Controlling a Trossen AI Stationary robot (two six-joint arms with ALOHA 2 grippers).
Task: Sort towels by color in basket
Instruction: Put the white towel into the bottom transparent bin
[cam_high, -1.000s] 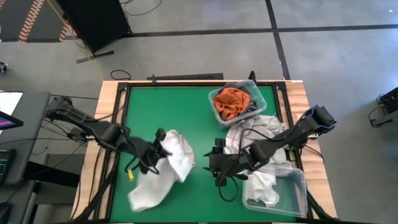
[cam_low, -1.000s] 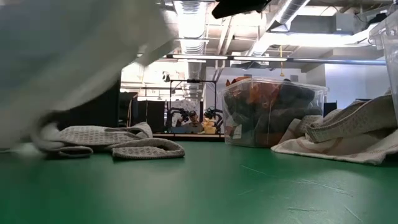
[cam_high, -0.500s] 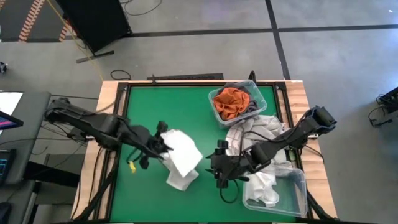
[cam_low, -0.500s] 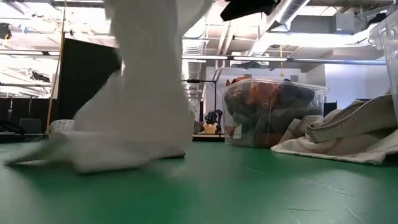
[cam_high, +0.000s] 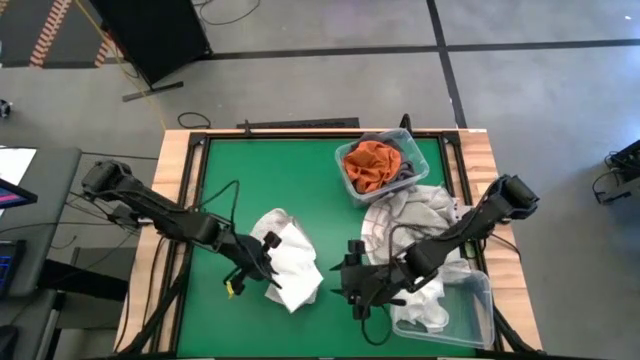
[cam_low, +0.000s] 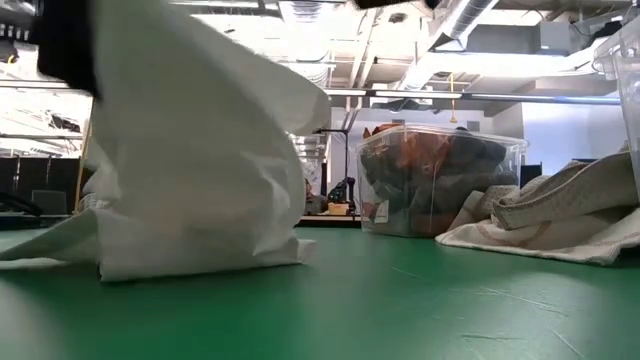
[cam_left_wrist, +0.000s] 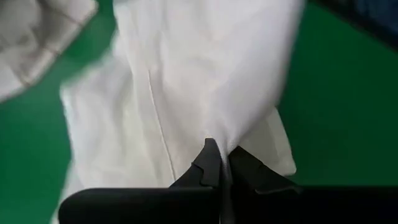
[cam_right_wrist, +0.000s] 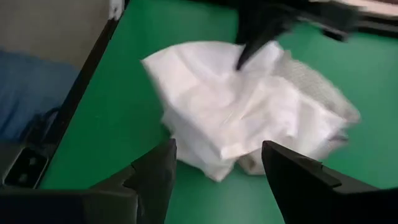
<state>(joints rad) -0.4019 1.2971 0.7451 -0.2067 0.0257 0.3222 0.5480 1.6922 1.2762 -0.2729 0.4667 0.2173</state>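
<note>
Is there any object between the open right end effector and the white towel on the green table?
Nothing visible. Only bare green table lies between the right end effector and the white towel.

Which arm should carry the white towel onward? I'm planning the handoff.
Left, probably. Its gripper is already shut on the white towel, lifting part of it. The right gripper is open beside it, holding nothing.
</note>
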